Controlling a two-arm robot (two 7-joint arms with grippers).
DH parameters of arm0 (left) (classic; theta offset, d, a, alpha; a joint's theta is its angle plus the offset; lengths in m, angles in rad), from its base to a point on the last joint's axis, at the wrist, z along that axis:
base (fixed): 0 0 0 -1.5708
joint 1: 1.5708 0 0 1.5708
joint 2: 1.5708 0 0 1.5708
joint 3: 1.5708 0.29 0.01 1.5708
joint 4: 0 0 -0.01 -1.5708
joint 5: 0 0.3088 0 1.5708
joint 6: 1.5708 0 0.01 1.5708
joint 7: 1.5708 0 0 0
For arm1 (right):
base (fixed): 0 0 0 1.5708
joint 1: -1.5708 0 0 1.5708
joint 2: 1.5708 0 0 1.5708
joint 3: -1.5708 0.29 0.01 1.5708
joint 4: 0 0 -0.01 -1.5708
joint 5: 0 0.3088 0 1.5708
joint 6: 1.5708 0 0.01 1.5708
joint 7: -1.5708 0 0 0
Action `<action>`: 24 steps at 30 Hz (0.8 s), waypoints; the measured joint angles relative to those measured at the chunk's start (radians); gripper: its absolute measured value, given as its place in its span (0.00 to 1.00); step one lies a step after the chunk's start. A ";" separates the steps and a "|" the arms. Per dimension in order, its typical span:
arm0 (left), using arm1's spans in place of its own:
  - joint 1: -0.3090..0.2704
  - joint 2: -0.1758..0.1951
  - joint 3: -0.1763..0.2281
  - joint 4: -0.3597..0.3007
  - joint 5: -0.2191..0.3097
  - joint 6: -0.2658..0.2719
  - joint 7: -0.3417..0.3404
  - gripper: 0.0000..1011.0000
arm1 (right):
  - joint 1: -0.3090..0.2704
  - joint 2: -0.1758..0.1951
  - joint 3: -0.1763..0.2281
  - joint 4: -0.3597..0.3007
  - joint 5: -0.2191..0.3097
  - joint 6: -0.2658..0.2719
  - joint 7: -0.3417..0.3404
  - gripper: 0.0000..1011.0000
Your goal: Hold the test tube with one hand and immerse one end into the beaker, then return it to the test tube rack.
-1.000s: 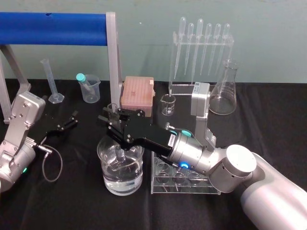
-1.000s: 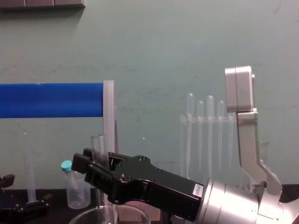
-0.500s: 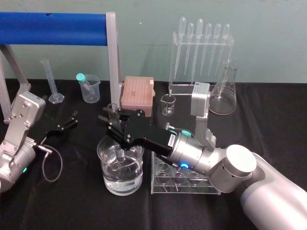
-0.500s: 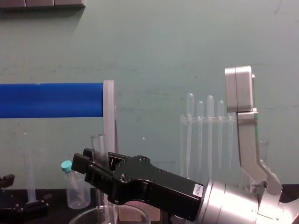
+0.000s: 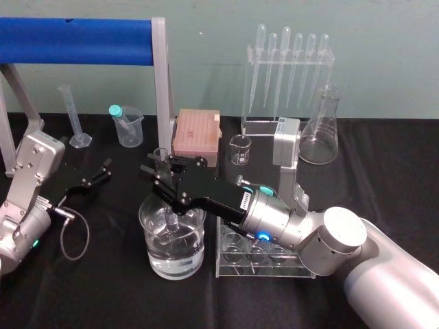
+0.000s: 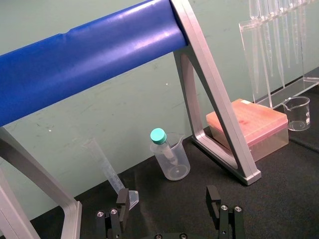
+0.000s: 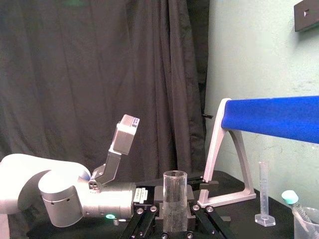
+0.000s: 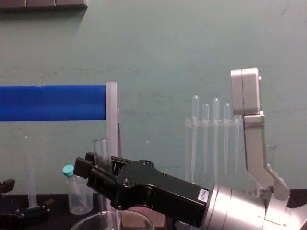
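The clear test tube (image 5: 160, 155) stands nearly upright in my right gripper (image 5: 163, 173), which is shut on its upper part. Its lower end dips into the water of the wide glass beaker (image 5: 152, 255) at the table's front centre. In the right wrist view the test tube (image 7: 175, 191) rises between the black fingers of my right gripper (image 7: 175, 219). In the chest view the test tube (image 8: 101, 147) stands above the beaker's rim (image 8: 91, 219). The clear test tube rack (image 5: 274, 269) sits just right of the beaker, under my right wrist. My left gripper (image 6: 168, 209) is open and parked at the left.
A blue bar on a grey frame (image 5: 75, 40) spans the back left. Behind stand a graduated cylinder (image 5: 72, 116), a small plastic beaker with a teal-capped tube (image 5: 127, 125), a pink box (image 5: 197, 134), a tiny glass beaker (image 5: 240, 149), a pipette stand (image 5: 288, 75) and a flask (image 5: 321, 127).
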 joint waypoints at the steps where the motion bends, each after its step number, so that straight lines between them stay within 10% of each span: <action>1: 0.000 0.000 0.000 0.000 0.000 0.000 0.000 0.99 | 0.000 0.000 0.000 0.000 0.000 0.000 0.000 0.22; 24: 0.000 0.000 0.000 0.000 0.000 0.000 0.000 0.99 | 0.001 0.000 0.000 0.000 0.000 -0.003 0.002 0.22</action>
